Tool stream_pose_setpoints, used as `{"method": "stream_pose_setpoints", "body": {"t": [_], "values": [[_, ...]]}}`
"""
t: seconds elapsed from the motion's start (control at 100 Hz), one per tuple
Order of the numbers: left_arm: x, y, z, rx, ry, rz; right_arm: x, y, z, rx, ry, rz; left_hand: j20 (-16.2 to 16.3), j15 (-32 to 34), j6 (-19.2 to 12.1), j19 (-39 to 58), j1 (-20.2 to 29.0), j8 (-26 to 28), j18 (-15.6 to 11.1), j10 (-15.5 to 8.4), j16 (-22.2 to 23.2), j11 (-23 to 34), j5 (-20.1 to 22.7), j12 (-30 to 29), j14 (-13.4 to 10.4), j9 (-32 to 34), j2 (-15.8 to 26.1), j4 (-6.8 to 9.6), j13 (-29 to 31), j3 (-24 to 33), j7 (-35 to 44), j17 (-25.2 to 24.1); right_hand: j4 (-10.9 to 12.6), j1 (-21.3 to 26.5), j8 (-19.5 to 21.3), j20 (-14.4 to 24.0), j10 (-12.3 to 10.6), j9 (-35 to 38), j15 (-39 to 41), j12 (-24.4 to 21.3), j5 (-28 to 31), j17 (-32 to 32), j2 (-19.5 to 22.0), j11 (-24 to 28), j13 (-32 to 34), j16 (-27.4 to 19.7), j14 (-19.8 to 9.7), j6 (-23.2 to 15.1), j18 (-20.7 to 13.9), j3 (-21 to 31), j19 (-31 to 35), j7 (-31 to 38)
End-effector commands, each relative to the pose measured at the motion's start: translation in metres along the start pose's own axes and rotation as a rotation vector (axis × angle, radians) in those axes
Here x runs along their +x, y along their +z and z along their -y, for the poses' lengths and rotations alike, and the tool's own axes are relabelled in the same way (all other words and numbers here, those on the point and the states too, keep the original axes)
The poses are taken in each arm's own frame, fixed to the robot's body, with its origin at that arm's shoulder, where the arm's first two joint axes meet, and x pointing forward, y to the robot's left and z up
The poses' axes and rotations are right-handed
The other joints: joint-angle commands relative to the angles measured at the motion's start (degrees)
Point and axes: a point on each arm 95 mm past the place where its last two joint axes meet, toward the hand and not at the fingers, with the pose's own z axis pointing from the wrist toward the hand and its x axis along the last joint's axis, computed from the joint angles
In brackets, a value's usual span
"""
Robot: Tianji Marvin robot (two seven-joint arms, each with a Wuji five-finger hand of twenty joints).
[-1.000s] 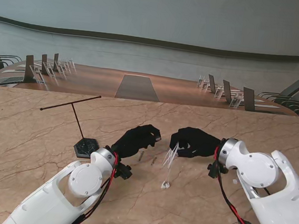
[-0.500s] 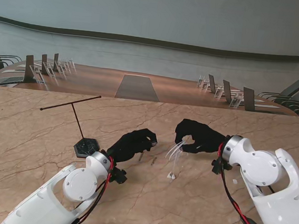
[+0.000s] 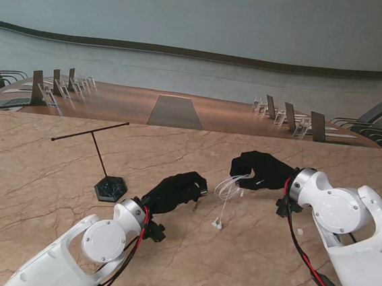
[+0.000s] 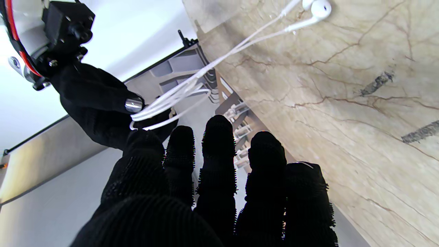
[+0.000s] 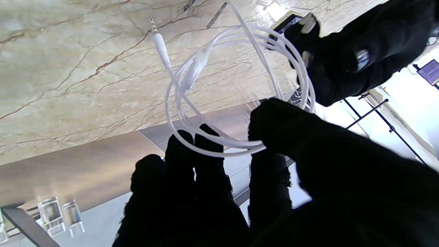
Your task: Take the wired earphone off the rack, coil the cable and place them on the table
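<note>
While the right hand pinches the coiled white earphone cable above the marble table, earbuds dangling onto it, the left hand hovers just beside, fingers loosely curled, holding nothing.

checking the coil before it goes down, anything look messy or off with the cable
The coil in the right hand is loose, its loops uneven. The plug sticks out free, and the earbuds trail down to the table on an uncoiled stretch. The left hand holds nothing. No damage shows.
</note>
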Motion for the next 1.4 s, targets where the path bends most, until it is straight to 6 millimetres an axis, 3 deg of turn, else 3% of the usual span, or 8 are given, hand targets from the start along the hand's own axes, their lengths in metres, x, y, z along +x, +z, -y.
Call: {"method": "stream_pose_setpoints", "body": {"t": [0.0, 0.26, 0.35, 0.42, 0.56, 0.75, 1.0, 1.39], "values": [[0.005, -0.004, -0.008, -0.019, -0.007, -0.018, 0.002, -0.001, -0.006, -0.02, -0.003, 0.007, 2.2, 2.0, -0.6, 2.9, -1.9, 1.1, 0.4, -1.5, 0.8, 2.0, -1.6, 0.9, 1.8, 1.6, 1.3, 0.83, 1.4, -0.7, 2.6, 1.1, 1.6, 6.7, 1.1, 2.3, 4.4, 1.9, 2.9, 1.0, 1.6, 1.9, 5.1, 2.2, 2.6, 1.4, 6.6, -6.3, -3.1, 3.4, 1.6, 9.7], [0.014, -0.005, -0.015, -0.064, -0.008, -0.047, 0.001, -0.005, -0.019, -0.062, -0.02, 0.029, 1.9, 1.4, -0.6, 2.2, -2.2, 0.7, 0.3, -1.3, 0.2, 1.2, -1.7, 0.6, 1.8, 1.5, 1.1, 0.92, 1.5, -0.7, 2.7, 1.3, 1.9, 6.6, 0.9, 3.9, 7.7, 8.3, 5.5, 1.7, 1.7, 9.6, 4.9, 2.8, 9.7, 1.9, 10.6, -6.5, 2.0, 3.5, 4.1, 9.9], [0.016, -0.003, -0.02, -0.089, -0.012, -0.05, 0.003, -0.007, -0.022, -0.082, -0.021, 0.027, -1.0, -2.9, -0.7, -0.8, -2.4, -1.4, 0.4, -0.4, -2.6, -2.9, -2.0, -2.3, 1.4, -0.1, 0.9, 1.0, -0.2, -0.6, 0.1, -0.7, 1.9, 6.6, 0.7, 3.7, 8.7, 10.5, 6.5, 2.0, 2.1, 12.3, 4.4, 2.5, 12.0, 1.5, 11.7, -6.4, 3.8, 3.9, 5.0, 9.9], [0.018, 0.0, -0.024, -0.109, -0.012, -0.05, 0.006, -0.008, -0.023, -0.092, -0.019, 0.026, -5.4, -7.3, -0.7, -3.9, -2.4, -2.3, 0.7, -0.1, -5.6, -6.3, -2.9, -5.3, 0.6, -2.0, 0.6, 1.11, -2.1, -0.4, -1.7, -2.8, 1.8, 6.6, 0.7, 3.3, 9.2, 11.9, 7.4, 2.3, 2.0, 14.3, 4.6, 2.4, 13.6, 1.5, 12.3, -6.4, 4.9, 3.8, 5.6, 9.9], [0.019, 0.007, -0.034, -0.151, -0.022, -0.038, 0.012, -0.01, -0.021, -0.099, -0.009, 0.024, -9.6, -11.4, 0.3, -5.7, -2.3, -4.8, 0.2, 0.2, -8.5, -9.7, -4.4, -8.7, -0.3, -5.2, 0.3, 1.24, -4.4, -0.3, -5.7, -4.9, 2.6, 6.4, 0.7, 1.9, 10.2, 14.7, 8.6, 2.9, 2.1, 18.4, 5.4, 2.0, 16.8, 1.2, 13.6, -6.1, 7.5, 3.5, 7.0, 9.9], [0.018, 0.017, -0.046, -0.199, -0.031, -0.015, 0.021, -0.011, -0.016, -0.1, 0.011, 0.005, -12.4, -14.5, 2.6, -6.5, -3.1, -7.5, -0.1, 0.6, -11.0, -11.8, -5.7, -11.5, -1.1, -7.5, 0.5, 1.52, -5.9, -0.1, -9.9, -6.1, 3.3, 6.4, 0.5, 0.6, 10.7, 16.0, 9.4, 3.4, 2.1, 20.8, 5.9, 1.8, 18.5, 0.7, 14.3, -5.6, 9.0, 3.0, 7.9, 10.0], [0.016, 0.025, -0.053, -0.235, -0.018, 0.012, 0.037, -0.01, -0.014, -0.103, 0.017, -0.034, -18.6, -20.8, 5.6, -10.8, -4.0, -12.0, 0.3, 1.8, -17.0, -16.0, -6.0, -17.5, -2.3, -9.5, 1.7, 1.92, -7.2, 0.1, -16.0, -8.1, 3.7, 6.5, 0.3, -0.7, 11.2, 16.9, 10.1, 3.6, 2.2, 23.3, 5.8, 1.7, 20.0, 0.3, 14.8, -5.2, 10.2, 2.9, 8.7, 9.9], [0.012, 0.034, -0.049, -0.203, 0.01, 0.034, 0.054, -0.011, -0.005, -0.071, 0.026, -0.073, -23.9, -27.4, 8.6, -18.2, -5.6, -17.3, -0.3, 2.1, -22.5, -19.7, -12.2, -22.3, -4.1, -15.5, 1.0, 1.92, -11.3, -0.1, -22.2, -12.1, 3.8, 6.6, -0.3, -2.3, 11.6, 17.5, 10.4, 3.7, 2.6, 24.2, 5.8, 1.4, 20.6, -0.3, 15.2, -4.5, 11.2, 2.9, 9.1, 9.6]]}}
